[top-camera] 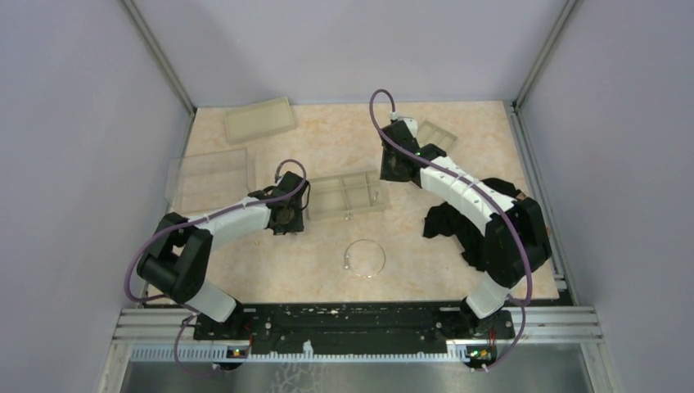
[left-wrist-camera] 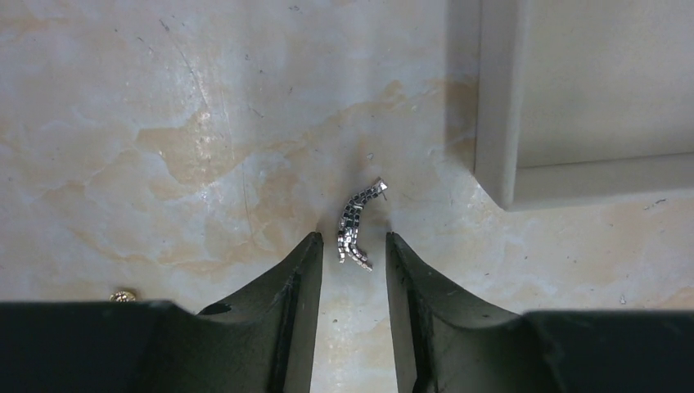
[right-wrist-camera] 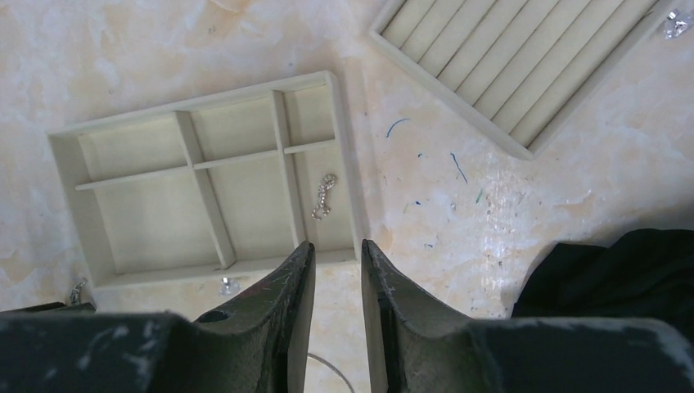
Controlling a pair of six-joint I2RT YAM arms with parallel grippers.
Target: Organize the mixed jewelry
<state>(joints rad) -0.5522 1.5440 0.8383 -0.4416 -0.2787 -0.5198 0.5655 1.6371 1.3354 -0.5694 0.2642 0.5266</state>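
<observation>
Straddling the silver chain earring with the left gripper half open, gripping nothing yet; earring flat between the fingertips, tray just beyond the right finger. Likely light, limp, slippery: best pinched across the middle links.

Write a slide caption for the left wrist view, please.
Left end effector open around a silver jewelry piece beside a beige tray.

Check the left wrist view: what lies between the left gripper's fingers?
A small silver beaded piece lies on the table, its lower end between the fingers of the left gripper, apparently touching neither. The left wrist view shows it.
</observation>
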